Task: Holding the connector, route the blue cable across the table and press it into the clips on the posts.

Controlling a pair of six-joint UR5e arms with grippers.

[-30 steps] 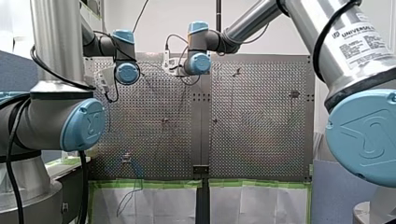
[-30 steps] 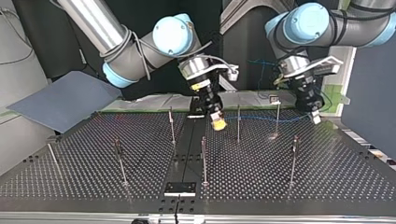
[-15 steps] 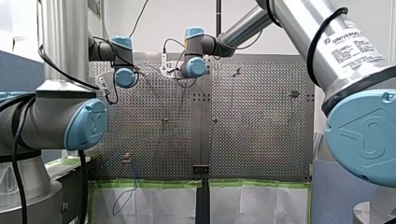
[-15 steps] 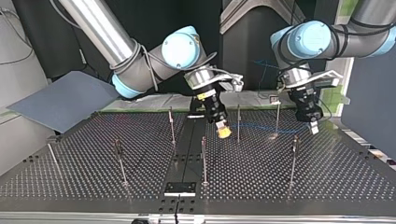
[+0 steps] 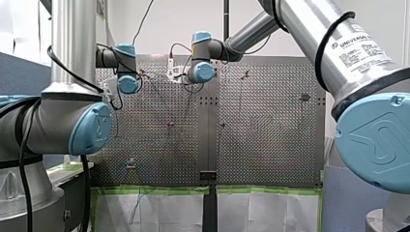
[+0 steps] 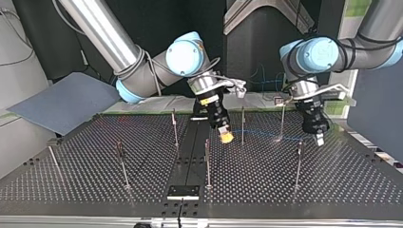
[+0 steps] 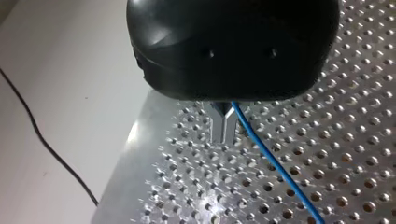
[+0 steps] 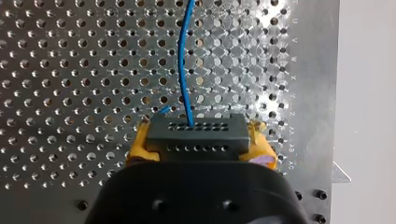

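A dark grey connector [image 8: 196,129] sits between the yellow pads [image 8: 137,148] of my right gripper [image 8: 200,142], which is shut on it. The blue cable [image 8: 185,65] leaves the connector's face and runs ahead over the perforated plate. In the top view my right gripper [image 6: 226,137] hangs low near the table's middle. From there the cable [image 6: 260,134] stretches to my left gripper [image 6: 319,138] at the view's right, passing two thin posts [image 6: 242,124] [image 6: 282,121]. The metal fingers of my left gripper [image 7: 223,133] are shut on the cable [image 7: 275,170].
Several more thin posts stand on the perforated table, among them one [image 6: 299,161] just in front of my left gripper and one [image 6: 207,161] in front of my right. A grey sheet [image 6: 66,99] lies off the top view's left. Slack cable [image 5: 138,203] hangs over the near edge.
In the top view both grippers have come nearer the camera and lower, carrying connector and cable with them. In the front view both wrists have moved farther away.
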